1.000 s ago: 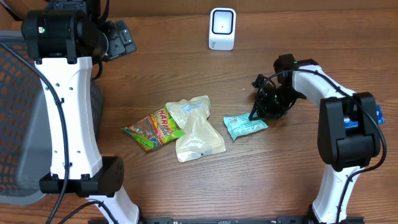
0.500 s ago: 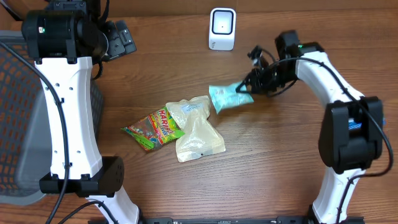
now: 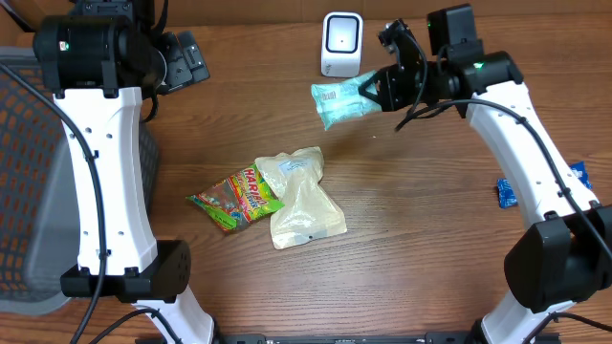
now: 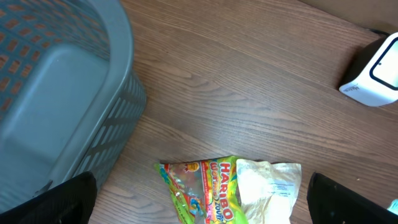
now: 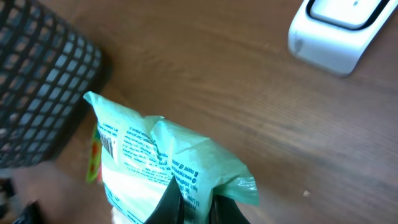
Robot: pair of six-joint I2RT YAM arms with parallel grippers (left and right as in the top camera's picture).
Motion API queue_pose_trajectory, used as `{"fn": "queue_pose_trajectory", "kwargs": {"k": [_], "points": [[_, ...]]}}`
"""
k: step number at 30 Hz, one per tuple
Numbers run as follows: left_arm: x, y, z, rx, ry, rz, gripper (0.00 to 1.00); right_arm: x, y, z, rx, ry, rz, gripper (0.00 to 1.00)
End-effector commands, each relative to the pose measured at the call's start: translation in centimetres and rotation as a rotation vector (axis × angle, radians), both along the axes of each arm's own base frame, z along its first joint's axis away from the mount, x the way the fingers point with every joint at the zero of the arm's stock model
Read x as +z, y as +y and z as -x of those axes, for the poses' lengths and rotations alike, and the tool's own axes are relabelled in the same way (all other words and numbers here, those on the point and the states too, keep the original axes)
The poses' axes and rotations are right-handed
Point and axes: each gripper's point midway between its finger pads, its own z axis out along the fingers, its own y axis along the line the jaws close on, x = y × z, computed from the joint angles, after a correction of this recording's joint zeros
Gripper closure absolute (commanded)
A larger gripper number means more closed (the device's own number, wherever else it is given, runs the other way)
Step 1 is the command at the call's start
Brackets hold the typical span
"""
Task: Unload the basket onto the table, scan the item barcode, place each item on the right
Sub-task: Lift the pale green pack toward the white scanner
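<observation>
Clamped shut in the right gripper [image 3: 378, 88] by its three-o'clock end: a mint-green crinkly plastic snack packet [image 3: 337, 102], held off the brown wooden worktop [image 3: 430, 210] just at six o'clock of the white box-shaped barcode scanner [image 3: 341, 44]. Looks light, soft and floppy, probably prone to sagging and twisting from a one-edge pinch. Slick film, so likely to slip. Best gripped on the crimped seam, clear of the printed barcode [image 5: 107, 146] near the nine-o'clock end. Left gripper [image 4: 202, 199] spread wide, holding nothing, at ten o'clock of the worktop.
</observation>
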Motion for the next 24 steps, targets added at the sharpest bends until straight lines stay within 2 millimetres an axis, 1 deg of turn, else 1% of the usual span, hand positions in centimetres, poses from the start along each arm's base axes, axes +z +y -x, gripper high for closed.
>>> {"fn": "queue_pose_trajectory", "kwargs": {"k": [1, 2, 4, 6, 7, 10, 11, 13, 15, 17, 19, 20, 22, 23, 24], "points": [[0.8, 0.2, 0.2, 0.018, -0.026, -0.004, 0.0, 2.0, -1.9, -3.8, -0.266, -0.125, 0.107, 0.96], [0.8, 0.2, 0.3, 0.018, -0.025, -0.004, 0.0, 2.3, -2.7, -5.5, -0.372, -0.205, 0.186, 0.96], [0.8, 0.2, 0.3, 0.018, -0.025, -0.004, 0.0, 3.1, -3.2, -7.2, -0.478, -0.313, 0.271, 0.96], [0.8, 0.2, 0.3, 0.018, -0.025, -0.004, 0.0, 4.0, -3.4, -8.4, -0.572, -0.412, 0.335, 0.96], [0.8, 0.2, 0.2, 0.018, -0.026, -0.004, 0.0, 4.6, -3.1, -9.0, -0.591, -0.48, 0.38, 0.96], [0.8, 0.2, 0.3, 0.018, -0.025, -0.004, 0.0, 4.9, -2.2, -10.2, -0.518, -0.622, 0.515, 0.96], [0.8, 0.2, 0.3, 0.018, -0.025, -0.004, 0.0, 4.9, -2.1, -10.8, -0.487, -0.681, 0.59, 0.96], [0.8, 0.2, 0.2, 0.018, -0.026, -0.004, 0.0, 4.7, -2.4, -11.8, -0.462, -0.749, 0.7, 0.96], [0.8, 0.2, 0.3, 0.018, -0.025, -0.004, 0.0, 4.7, -3.2, -13.0, -0.464, -0.826, 0.833, 0.96], [0.8, 0.2, 0.2, 0.018, -0.026, -0.004, 0.0, 4.9, -3.5, -13.9, -0.469, -0.883, 0.909, 0.96], [0.8, 0.2, 0.3, 0.018, -0.025, -0.004, 0.0, 4.9, -3.1, -14.9, -0.471, -0.941, 0.926, 0.96], [0.8, 0.2, 0.2, 0.018, -0.026, -0.004, 0.0, 4.7, -2.4, -15.5, -0.44, -0.985, 0.939, 0.96], [0.8, 0.2, 0.3, 0.018, -0.025, -0.004, 0.0, 4.2, -1.5, -16.1, -0.363, -1.032, 0.967, 0.96], [0.8, 0.2, 0.3, 0.018, -0.025, -0.004, 0.0, 3.3, -0.7, -16.5, -0.28, -1.067, 1.014, 0.96], [0.8, 0.2, 0.2, 0.018, -0.026, -0.004, 0.0, 2.8, -0.4, -16.7, -0.228, -1.089, 1.056, 0.96]]}}
